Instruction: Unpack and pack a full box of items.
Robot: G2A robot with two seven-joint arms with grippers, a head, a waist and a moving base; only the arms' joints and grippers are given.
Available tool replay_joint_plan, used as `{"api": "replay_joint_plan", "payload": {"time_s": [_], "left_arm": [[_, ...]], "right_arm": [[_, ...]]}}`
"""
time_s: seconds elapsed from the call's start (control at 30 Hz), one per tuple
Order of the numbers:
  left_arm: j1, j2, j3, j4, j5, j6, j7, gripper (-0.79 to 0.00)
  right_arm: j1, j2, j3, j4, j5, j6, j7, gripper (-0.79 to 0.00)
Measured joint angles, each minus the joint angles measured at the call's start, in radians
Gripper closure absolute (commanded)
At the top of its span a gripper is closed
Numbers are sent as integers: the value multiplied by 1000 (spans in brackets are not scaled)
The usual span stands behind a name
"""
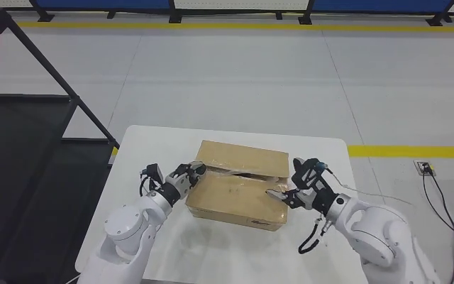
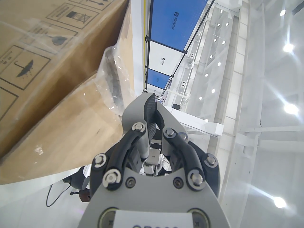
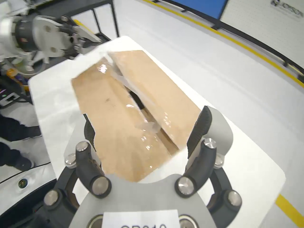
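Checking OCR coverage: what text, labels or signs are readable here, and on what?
Box side: no words, only handling pictograms: up arrows, umbrella, glass, stacking mark.
Blue wall panel: a white brand logo, not quoted here.
White wall panel: logo, blurred.
White labels on the left gripper and the right gripper: cut off by the frame, unreadable.

The left arm (image 1: 131, 227) and right arm (image 1: 372, 227) are showing glossy white rounded shells, with black cables (image 1: 312, 239) looping at the wrists. The left gripper (image 2: 152, 103) and right gripper (image 3: 147, 124) are wearing grey metal plates, black linkage bars, silver screws (image 3: 185, 182), ribbed black pads (image 3: 201, 124) and white labels (image 3: 141, 218).
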Motion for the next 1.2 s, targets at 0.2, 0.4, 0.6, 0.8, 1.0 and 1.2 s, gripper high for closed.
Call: {"api": "replay_joint_plan", "payload": {"time_s": [0.2, 0.4, 0.6, 0.8, 1.0, 1.2], "left_arm": [[4, 0, 3, -1, -2, -8, -2, 0], [12, 1, 0, -5, -7, -14, -2, 0], [17, 2, 4, -8, -7, -20, -6, 0], [24, 2, 9, -11, -6, -26, -11, 0], [26, 2, 10, -10, -7, -33, -14, 0], [27, 3, 8, -4, -12, -41, -16, 0]], "right_arm": [[-15, -7, -8, -44, -59, 194, -11, -785], [-15, -7, -8, -43, -58, 209, -11, -785], [-18, -7, -53, -43, -95, 174, 23, -785], [33, -16, -111, -10, -99, 222, 87, -653], [78, -24, -137, 33, -46, 247, 112, -342], [90, -25, -141, 48, -16, 236, 134, -302]]}}
